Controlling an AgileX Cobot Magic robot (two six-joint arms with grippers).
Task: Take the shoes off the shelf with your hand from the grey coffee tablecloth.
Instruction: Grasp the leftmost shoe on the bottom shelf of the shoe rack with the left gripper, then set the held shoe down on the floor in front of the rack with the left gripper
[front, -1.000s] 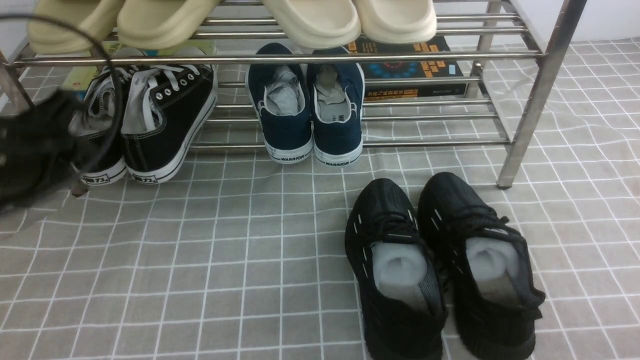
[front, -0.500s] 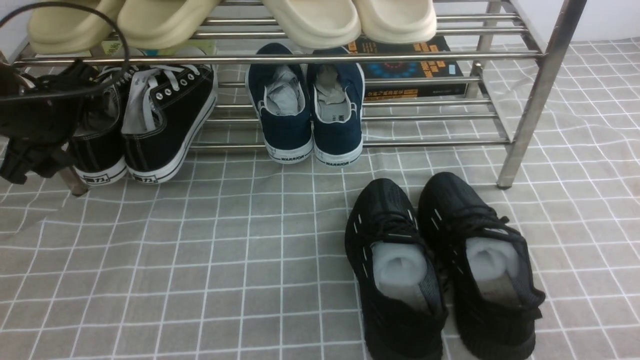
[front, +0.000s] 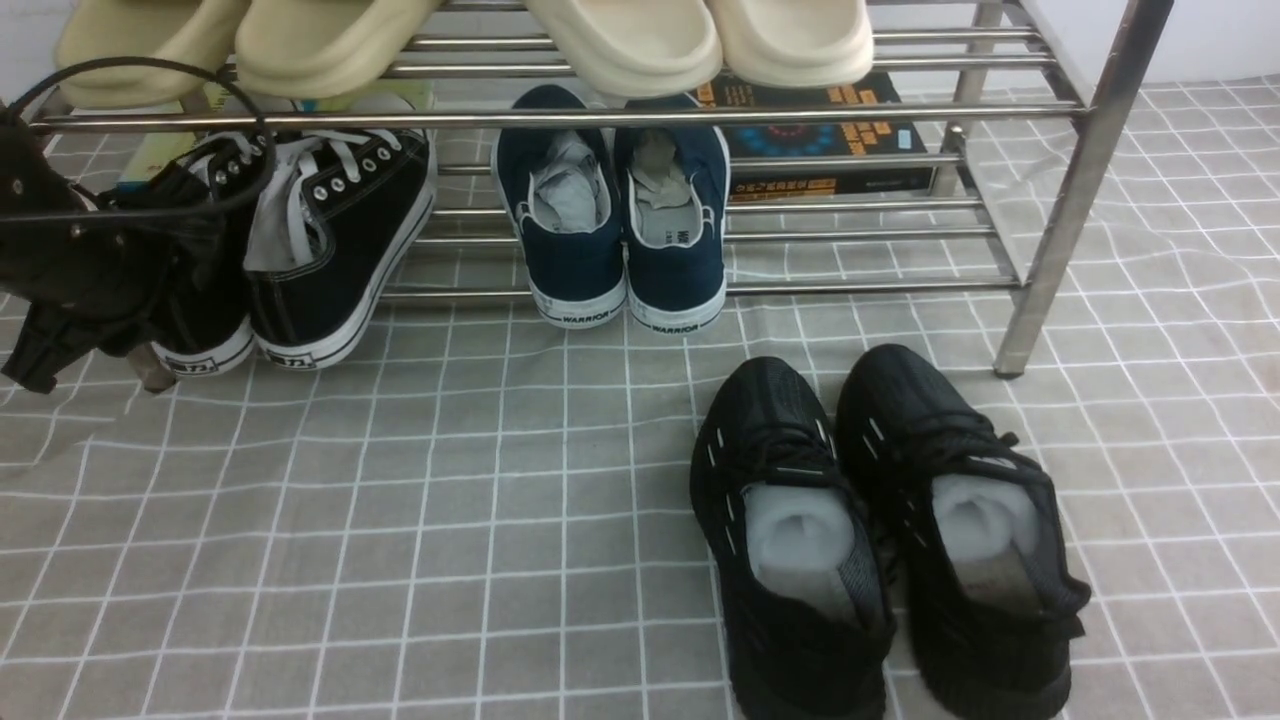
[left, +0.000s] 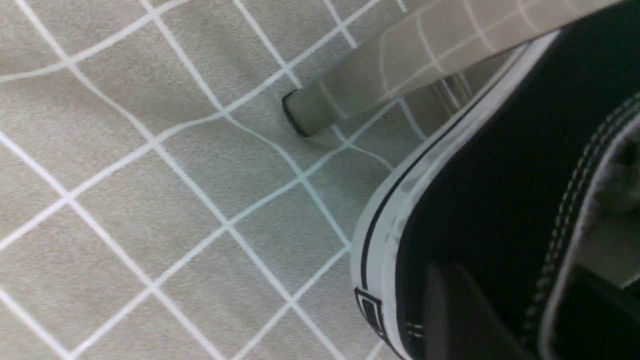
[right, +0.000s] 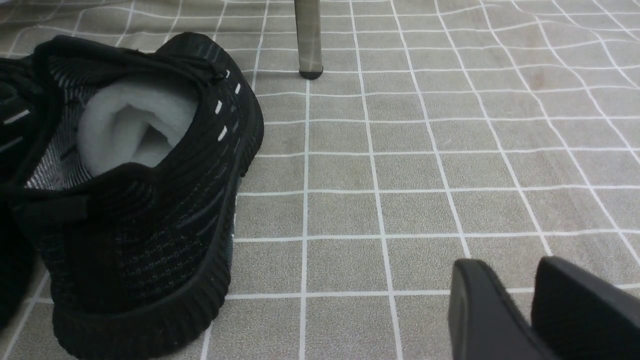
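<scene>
The shoes, black canvas sneakers with white laces (front: 340, 240), sit at the left end of the shelf's (front: 560, 118) lower tier, heels toward me. My left gripper (front: 160, 300) is at the heel of the left sneaker (front: 205, 345). In the left wrist view the left gripper (left: 510, 275) is closing on that sneaker's (left: 500, 165) heel wall, one finger outside, the other inside the shoe. The shelf stands on the grey coffee tablecloth (front: 450, 500). My right gripper (right: 515, 270) hovers low over the cloth, open and empty; the front view does not show it.
Navy slip-ons (front: 620, 230) sit mid-shelf with a book (front: 820, 140) beside them. Beige slippers (front: 620, 40) lie on the top tier. Black mesh running shoes (front: 880, 540) stand on the cloth in front. A shelf leg (left: 320, 107) stands close to the left sneaker.
My left gripper came down at the left, reached the left sneaker's heel and is closing on it. The heel has shifted slightly.
</scene>
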